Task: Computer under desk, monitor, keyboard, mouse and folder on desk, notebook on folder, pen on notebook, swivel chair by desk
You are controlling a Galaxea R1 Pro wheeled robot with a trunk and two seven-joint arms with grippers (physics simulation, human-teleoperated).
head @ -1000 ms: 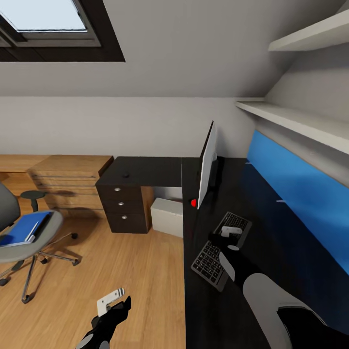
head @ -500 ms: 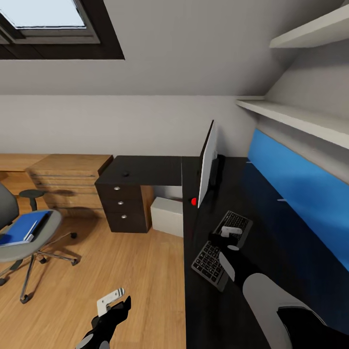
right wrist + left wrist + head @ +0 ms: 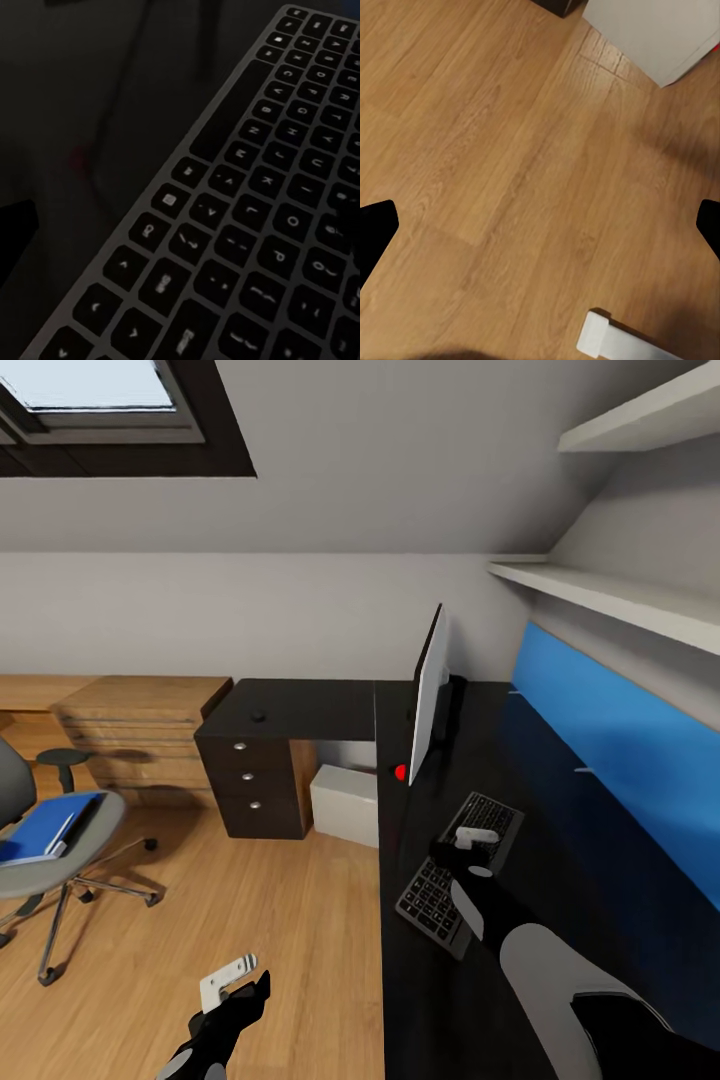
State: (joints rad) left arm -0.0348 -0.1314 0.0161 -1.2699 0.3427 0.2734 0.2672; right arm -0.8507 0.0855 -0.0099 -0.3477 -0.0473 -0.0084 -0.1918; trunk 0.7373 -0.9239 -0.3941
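Head view has drifted slightly over the last second; arms and objects unchanged, so no task progress. Right gripper (image 3: 470,852) hovers over keyboard (image 3: 455,872) on desk (image 3: 560,880); its wrist view shows fingertips spread, empty, contact unclear. Left gripper (image 3: 232,978) at 7 o'clock over floor: apart, empty. Monitor (image 3: 430,695) at 12, folder (image 3: 40,830) on swivel chair (image 3: 50,855) at 9.

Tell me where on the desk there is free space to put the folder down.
The desk is bare between the keyboard and the blue wall panel, and on the side wing above the drawers, except for the mouse. It is crowded near the monitor, where the right gripper hangs over the keyboard.
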